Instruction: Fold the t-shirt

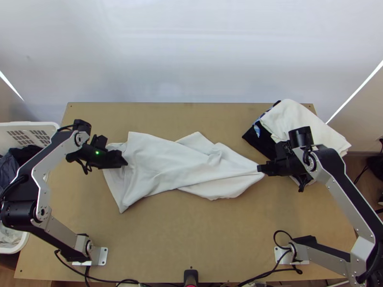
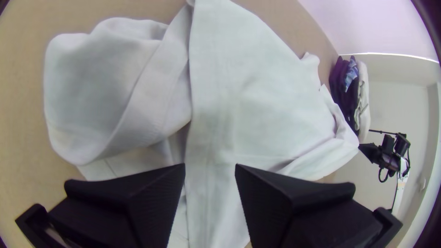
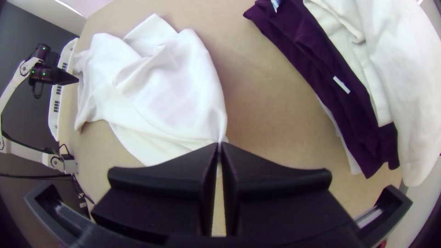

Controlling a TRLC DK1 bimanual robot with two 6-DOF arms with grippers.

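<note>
T-shirt: collar and sleeves cannot be told among the overlapping folds; the part beneath the left gripper is covered in the top view.
Pinched bit: hidden between the right gripper's fingers; how many layers, cannot tell.
Pile at the counter's far right corner: partly behind the right arm; cut off by the right wrist view's edge.
Basket beside the counter's left edge: cut off; its garments overlap indistinctly.
Counter's near right corner: behind the right arm.
</note>
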